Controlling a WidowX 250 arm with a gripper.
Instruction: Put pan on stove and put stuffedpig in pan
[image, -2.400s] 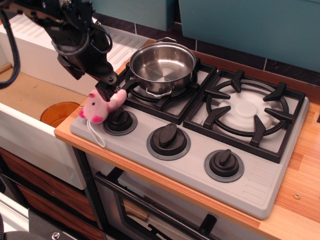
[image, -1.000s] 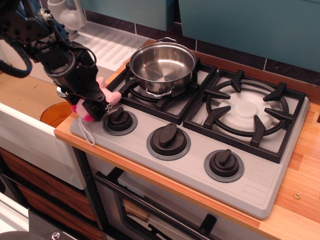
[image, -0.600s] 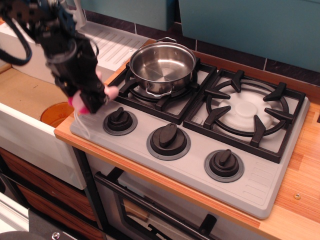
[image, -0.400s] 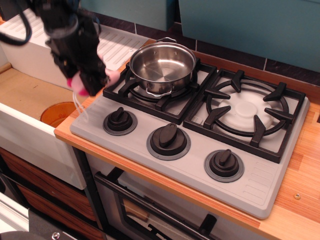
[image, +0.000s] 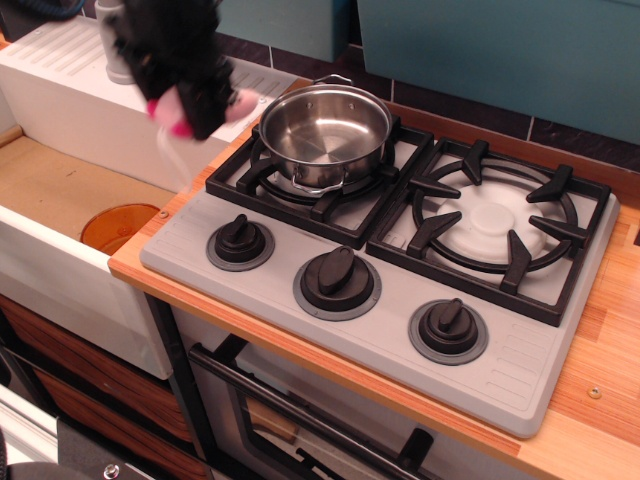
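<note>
- Since the earlier frames the black robot gripper (image: 205, 112) has climbed from the front-left corner of the cooktop, beside the left knob, to a spot high at the upper left, level with the pot's rim and just left of it; the plush has risen with it.
- The small fluffy pale-pink stuffed pig (image: 180, 108) hangs in the air, pinched in the jaws, which are closed on it; only pink patches show on either side of the blurred black fingers.
- Its thin white string (image: 172, 155) dangles below, over the left edge of the wooden table (image: 600, 400).
- The small round shiny stainless-steel pan (image: 323, 133) with two wire loop handles sits on the black grate of the left burner and holds nothing.
- The grey toy stove (image: 500, 375) lies on the table; its right white burner (image: 495, 216) is bare under its grate.
- Three black knobs (image: 338, 280) stand in a row along the stove's front.
- Left of the table a white sink basin (image: 60, 270) shows a round orange disc (image: 118, 227) at its bottom.
</note>
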